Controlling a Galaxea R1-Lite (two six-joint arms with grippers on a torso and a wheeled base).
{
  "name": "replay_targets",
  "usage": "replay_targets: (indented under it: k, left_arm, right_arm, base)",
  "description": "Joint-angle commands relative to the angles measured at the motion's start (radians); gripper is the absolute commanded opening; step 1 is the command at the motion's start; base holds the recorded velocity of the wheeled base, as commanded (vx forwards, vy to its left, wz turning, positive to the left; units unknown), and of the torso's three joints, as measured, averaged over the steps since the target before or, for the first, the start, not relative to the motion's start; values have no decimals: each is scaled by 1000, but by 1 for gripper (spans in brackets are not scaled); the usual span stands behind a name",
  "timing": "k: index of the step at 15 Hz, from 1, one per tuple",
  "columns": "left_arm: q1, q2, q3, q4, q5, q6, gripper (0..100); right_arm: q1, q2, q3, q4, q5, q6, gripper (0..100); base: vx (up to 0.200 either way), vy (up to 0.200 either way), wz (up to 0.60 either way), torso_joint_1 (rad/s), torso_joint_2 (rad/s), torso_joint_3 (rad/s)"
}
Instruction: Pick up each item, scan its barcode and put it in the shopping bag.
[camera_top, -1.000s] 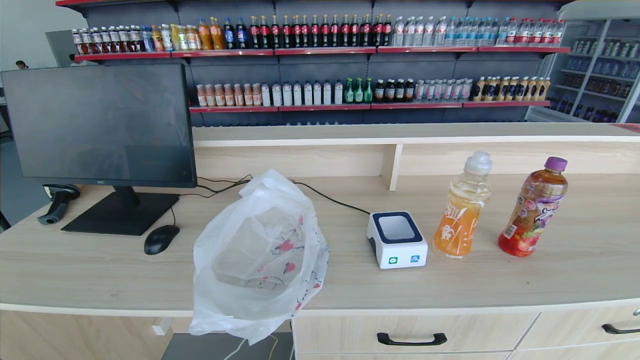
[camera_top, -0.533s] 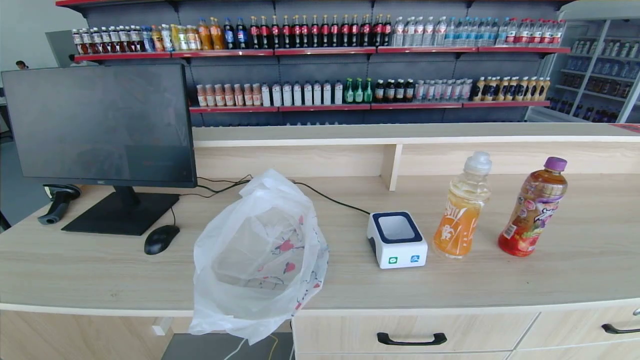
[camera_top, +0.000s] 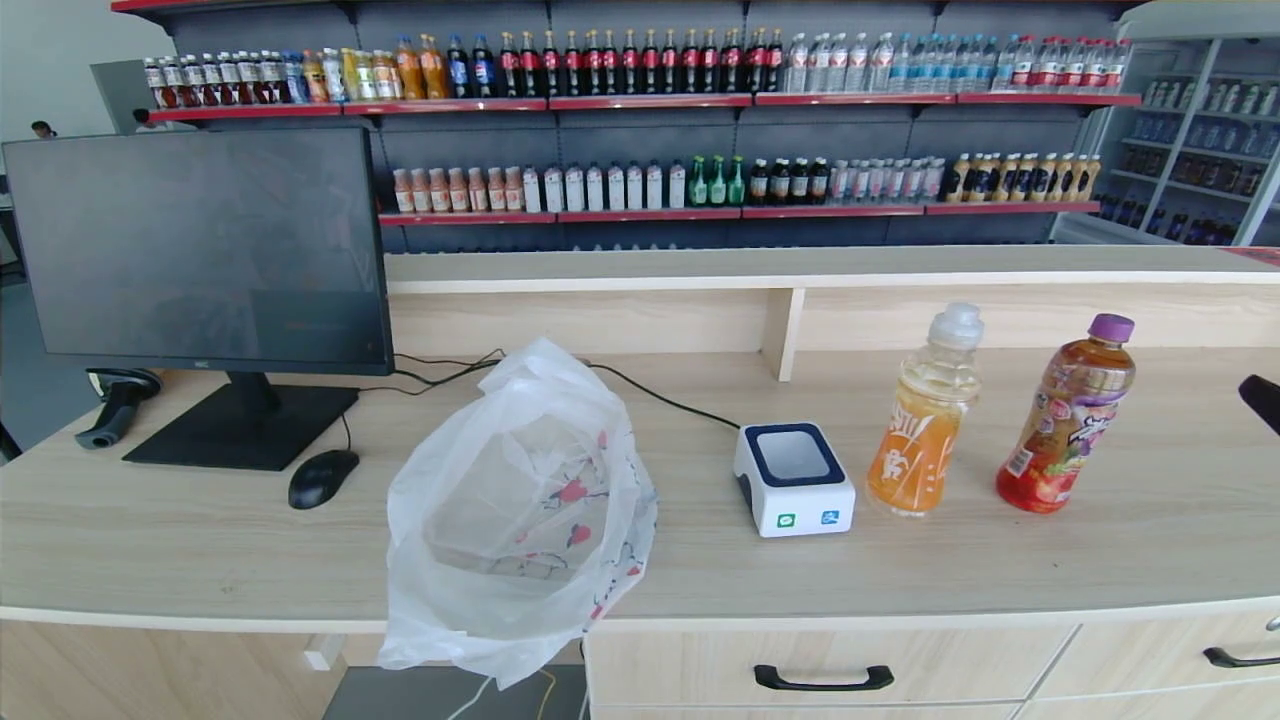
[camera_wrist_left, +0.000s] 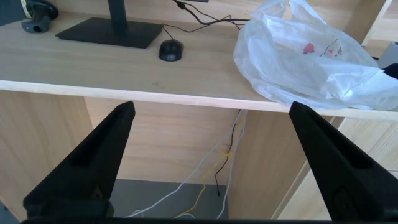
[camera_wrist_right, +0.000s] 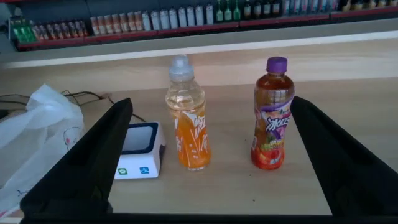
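An orange drink bottle with a clear cap and a red drink bottle with a purple cap stand upright, side by side, on the right of the wooden counter. Left of them sits a small white barcode scanner. A white plastic shopping bag stands open at the counter's front edge. My right gripper is open and empty, held in front of both bottles; one of its fingers shows right of the red bottle. My left gripper is open and empty, just above the counter's front edge, near the bag.
A dark monitor on a stand, a black mouse and a handheld scanner occupy the counter's left. A cable runs behind the bag. A raised ledge bounds the back. Drawers with black handles sit below.
A finger of my right gripper has come into the head view at the right edge. The bottles, scanner and bag have not moved.
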Motion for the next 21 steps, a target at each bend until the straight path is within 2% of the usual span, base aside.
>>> replay_targets:
  k: [1, 3, 6, 10, 14, 21]
  left_arm:
    - [0, 0, 0, 0, 0, -1, 100]
    - [0, 0, 0, 0, 0, -1, 100]
    - [0, 0, 0, 0, 0, -1, 100]
    - [0, 0, 0, 0, 0, -1, 100]
    - [0, 0, 0, 0, 0, -1, 100]
    - [0, 0, 0, 0, 0, -1, 100]
  right_arm:
    - [38, 534, -46, -527, 8, -4, 100]
    - [70, 766, -63, -852, 8, -44, 100]
    - [140, 825, -80, -852, 8, -57, 100]
    - [145, 858, -50, -852, 9, -60, 100]
    - [159, 853, 97, -852, 8, -66, 100]
    - [186, 911, 144, -852, 8, -63, 100]
  base:
    - [0, 0, 0, 0, 0, 0]
    - [0, 0, 0, 0, 0, 0]
    - [0, 0, 0, 0, 0, 0]
    - [0, 0, 0, 0, 0, 0]
    - [0, 0, 0, 0, 0, 0]
    - [0, 0, 0, 0, 0, 0]
